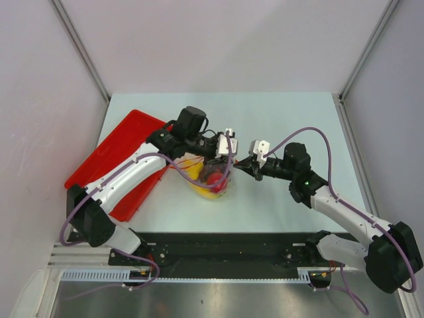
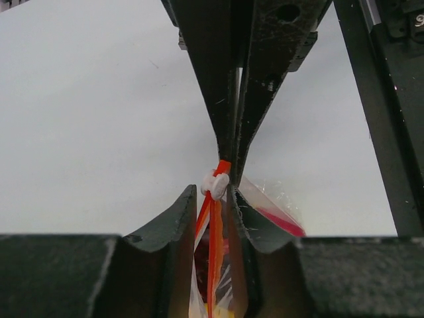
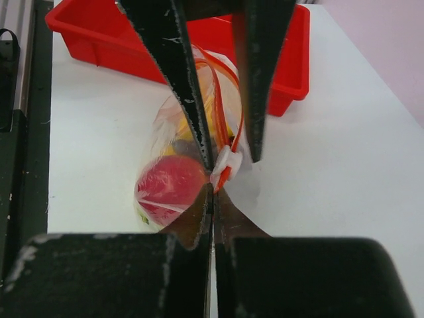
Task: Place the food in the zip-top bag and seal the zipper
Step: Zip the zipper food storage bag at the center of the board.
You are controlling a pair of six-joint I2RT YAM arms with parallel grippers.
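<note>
The clear zip-top bag (image 1: 213,187) sits on the table between my grippers. It holds the red round fruit (image 3: 169,189) and yellow fruit (image 1: 193,172); I also see a dark grape cluster. The red-orange zipper (image 2: 215,252) stands upright. Its white slider (image 3: 224,165) is at the strip's right end. My left gripper (image 2: 213,199) is narrowly open and straddles the zipper just behind the slider. My right gripper (image 3: 213,189) is shut on the end of the strip just past the slider. The two grippers (image 1: 228,158) (image 1: 245,165) almost touch.
The red tray (image 1: 112,156) lies at the left behind the bag and also shows in the right wrist view (image 3: 291,59). The black base rail (image 1: 225,255) runs along the near edge. Grey walls enclose the table on three sides.
</note>
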